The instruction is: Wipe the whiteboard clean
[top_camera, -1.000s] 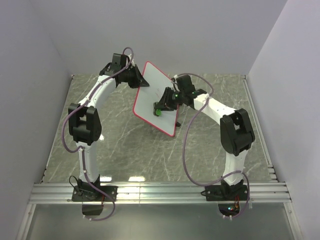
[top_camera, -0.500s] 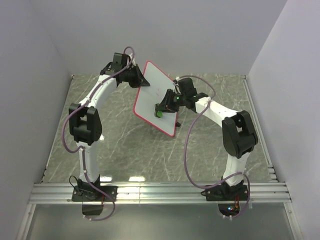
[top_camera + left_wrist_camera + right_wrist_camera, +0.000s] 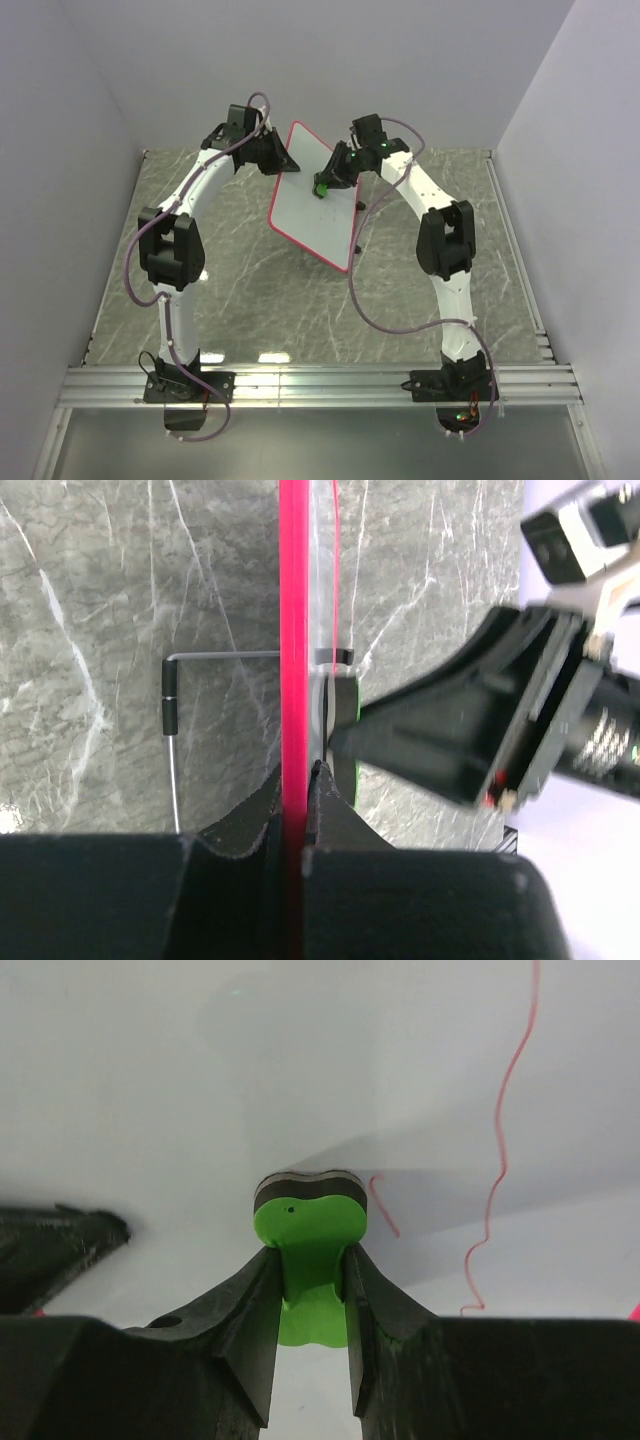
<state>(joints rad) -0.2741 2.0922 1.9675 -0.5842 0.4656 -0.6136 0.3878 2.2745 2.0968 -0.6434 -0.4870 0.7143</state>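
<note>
Right gripper (image 3: 311, 1260): pinched tight on green eraser (image 3: 309, 1222), eraser pad pressed against whiteboard (image 3: 308, 222). Whiteboard: propped tilted on table (image 3: 240, 290) between arms; red scribbles (image 3: 500, 1130) just beside eraser. Judged light, stiff, slick-faced, prone to tipping; best held by edge. Left gripper (image 3: 298, 780): jaws clamped on whiteboard's upper far edge, bracing it.

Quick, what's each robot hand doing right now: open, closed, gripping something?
Left gripper: closed on the whiteboard, clamping its red rim.
Right gripper: closed on the green eraser.
</note>
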